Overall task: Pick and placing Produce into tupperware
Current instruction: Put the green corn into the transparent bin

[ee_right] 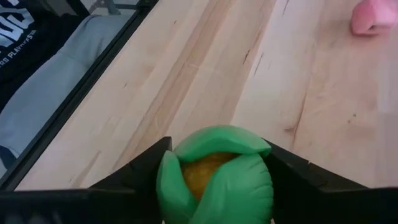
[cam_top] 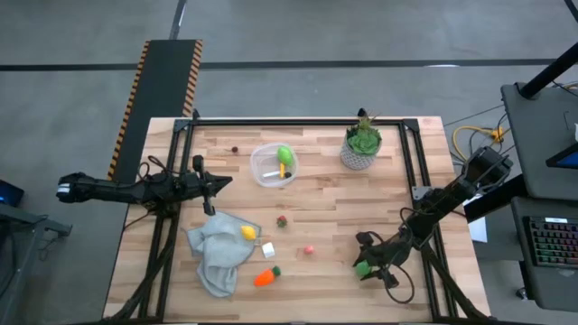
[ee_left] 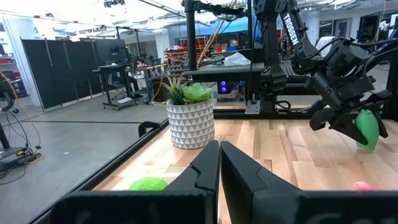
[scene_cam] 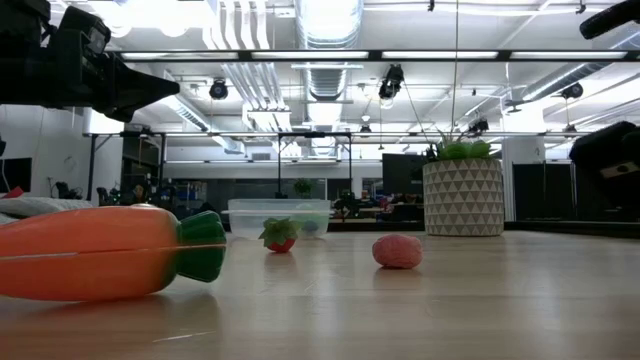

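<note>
Nearest me, at the front right of the surface (cam_top: 316,280), my right gripper (cam_top: 366,267) is low, its fingers clamped around a green husked piece (ee_right: 214,171) with a yellow centre, presumably so I can lift it. Left of it, well apart, lie a pink piece (cam_top: 309,249), a carrot (cam_top: 265,278) and a white cube (cam_top: 268,249). A lemon (cam_top: 248,232) rests on a crumpled grey cloth (cam_top: 217,253), and a small red piece (cam_top: 282,219) sits just beyond on bare wood. Farther back, near the middle, is the tupperware (cam_top: 274,165), already holding several pieces, so I judge the task well under way. My left gripper (cam_top: 217,183) hovers to the container's left, fingers together and empty, clear of the right arm's likely path. A potted plant (cam_top: 362,144) stands at the far right, and a tiny dark piece (cam_top: 235,150) lies at the back.
</note>
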Robot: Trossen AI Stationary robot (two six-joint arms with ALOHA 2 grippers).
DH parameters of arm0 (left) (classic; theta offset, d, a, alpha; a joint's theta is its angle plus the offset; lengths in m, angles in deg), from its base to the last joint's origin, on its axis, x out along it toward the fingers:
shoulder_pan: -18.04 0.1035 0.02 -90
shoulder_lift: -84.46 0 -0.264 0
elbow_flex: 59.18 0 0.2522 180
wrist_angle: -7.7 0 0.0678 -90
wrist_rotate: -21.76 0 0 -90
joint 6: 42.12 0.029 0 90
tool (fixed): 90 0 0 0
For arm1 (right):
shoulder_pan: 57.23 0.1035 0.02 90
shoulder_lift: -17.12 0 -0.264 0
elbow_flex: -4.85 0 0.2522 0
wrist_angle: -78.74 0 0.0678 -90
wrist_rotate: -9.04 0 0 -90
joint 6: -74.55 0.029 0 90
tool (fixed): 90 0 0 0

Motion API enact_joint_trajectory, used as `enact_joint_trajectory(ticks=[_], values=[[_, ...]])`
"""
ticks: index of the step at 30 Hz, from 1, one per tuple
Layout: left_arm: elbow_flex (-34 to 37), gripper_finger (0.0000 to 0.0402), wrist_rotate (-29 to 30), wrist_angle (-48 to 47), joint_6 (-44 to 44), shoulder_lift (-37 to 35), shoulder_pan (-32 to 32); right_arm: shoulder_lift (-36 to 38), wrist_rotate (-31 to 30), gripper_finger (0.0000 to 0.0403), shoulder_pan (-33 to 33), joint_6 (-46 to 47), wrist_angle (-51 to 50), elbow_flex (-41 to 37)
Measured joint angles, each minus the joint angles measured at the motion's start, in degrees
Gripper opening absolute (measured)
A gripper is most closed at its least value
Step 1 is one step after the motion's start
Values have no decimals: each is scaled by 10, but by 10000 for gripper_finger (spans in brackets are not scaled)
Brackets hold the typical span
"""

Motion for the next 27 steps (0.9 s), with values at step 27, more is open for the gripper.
enact_joint_trajectory(ticks=[27], values=[[0, 0, 0, 0, 1, 24, 0, 51, -13, 194, -315, -194, -89, 203]])
